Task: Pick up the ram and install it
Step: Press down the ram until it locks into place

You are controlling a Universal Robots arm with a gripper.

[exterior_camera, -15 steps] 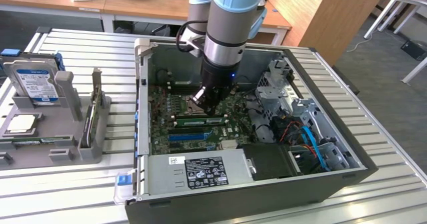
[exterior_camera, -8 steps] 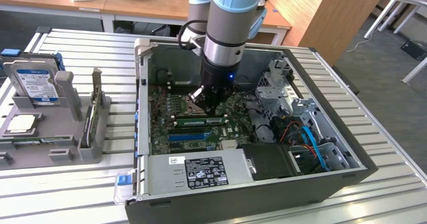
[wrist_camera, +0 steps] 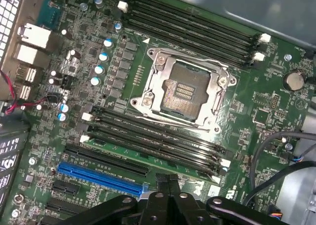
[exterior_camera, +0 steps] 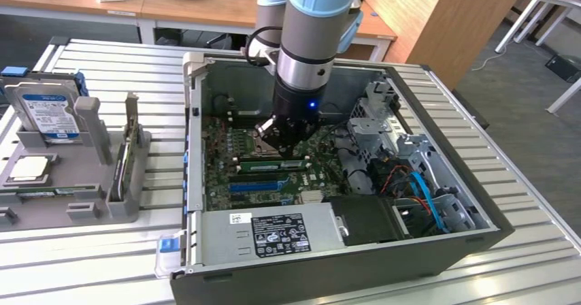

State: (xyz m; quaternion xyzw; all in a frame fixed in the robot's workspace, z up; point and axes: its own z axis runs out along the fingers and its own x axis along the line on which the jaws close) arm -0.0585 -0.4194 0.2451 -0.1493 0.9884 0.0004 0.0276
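Slatted metal table (exterior_camera: 531,203), pale. An open computer case (exterior_camera: 192,148) lies on its side on it, interior facing up.

Robot arm (exterior_camera: 313,39), silver and light blue, comes straight down into the case over the board.

Grey fixture tray (exterior_camera: 54,196) on the table toward the exterior view's left, well apart from the case. A hard drive (exterior_camera: 50,114) with a blue-and-white label stands in it.

Power supply (exterior_camera: 272,231), a silver box with a black label, sits at the case's near edge in the exterior view.

Motherboard (wrist_camera: 269,89), green, covers the case floor. CPU socket (wrist_camera: 182,89) in its middle, metal frame around it, no chip inside, contacts bare.

Two banks of black memory slots, one on each side of the socket. Blue slot (wrist_camera: 98,174) lies beyond the bank nearer the gripper.

The ram (wrist_camera: 143,158) is a narrow green stick lying along the outermost slot of that bank, between the other black slots and the blue slot, parallel to both. In the exterior view it shows as a green strip (exterior_camera: 272,163) just below the fingertips.

Gripper (wrist_camera: 168,181), black, its fingers brought together with nothing seen between them. Tips sit right at the ram's long edge, about midway along it; cannot tell whether they press on it. In the exterior view the gripper (exterior_camera: 286,152) is low over the board, just beside the socket

Coin cell (wrist_camera: 295,80) near the board's edge
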